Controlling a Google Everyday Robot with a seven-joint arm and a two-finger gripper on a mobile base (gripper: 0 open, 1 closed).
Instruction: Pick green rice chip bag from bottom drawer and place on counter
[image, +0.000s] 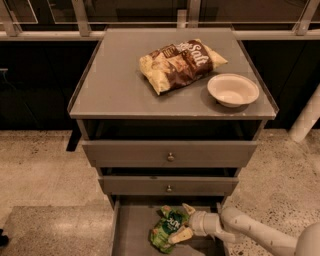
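Observation:
The green rice chip bag (164, 231) lies crinkled on the flat grey floor of the open bottom drawer (132, 230), near its middle. My gripper (178, 223) reaches into the drawer from the right on a pale arm. It is open, with one cream fingertip (188, 209) above the bag's right end and the other below it, so the jaws straddle that end. The bag rests on the drawer floor. The counter (115, 80) is the grey top of the cabinet, above the drawers.
A larger brown-and-cream "Salt" chip bag (180, 62) and a white bowl (232, 90) sit on the right half of the counter. Two upper drawers with round knobs (170, 157) are closed. Speckled floor surrounds the cabinet; a white post (307, 120) stands at right.

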